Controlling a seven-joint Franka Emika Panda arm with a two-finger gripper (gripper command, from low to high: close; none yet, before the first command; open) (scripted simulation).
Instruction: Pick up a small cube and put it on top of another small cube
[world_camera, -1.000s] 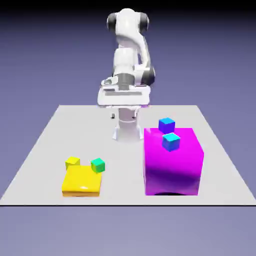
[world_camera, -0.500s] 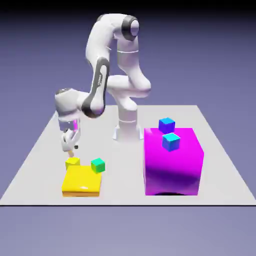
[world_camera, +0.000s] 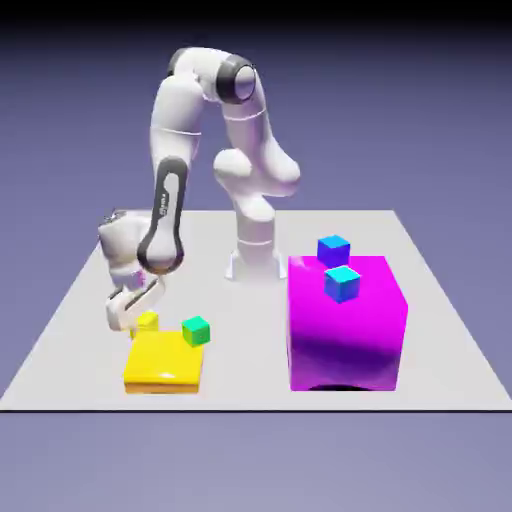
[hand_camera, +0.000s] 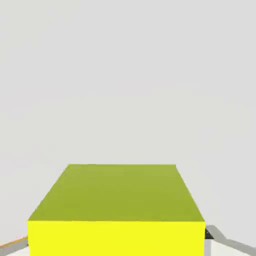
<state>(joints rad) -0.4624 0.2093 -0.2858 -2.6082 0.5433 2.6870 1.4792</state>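
Claw (world_camera: 130, 322) fingertips on either side of yellow cube (hand_camera: 116, 210)

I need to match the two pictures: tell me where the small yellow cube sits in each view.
Exterior view: the small yellow cube lies low on the left, at the far edge of the flat yellow slab, with the gripper right beside it.
Hand view: it fills the bottom middle, large, between the jaws.
Shared landmark: the grey table beneath it.

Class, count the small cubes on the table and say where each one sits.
4. The small yellow cube sits at the pincer, beside the flat yellow slab. The green cube is at the slab's far corner. The cyan cube tops the magenta block; the blue cube sits behind.
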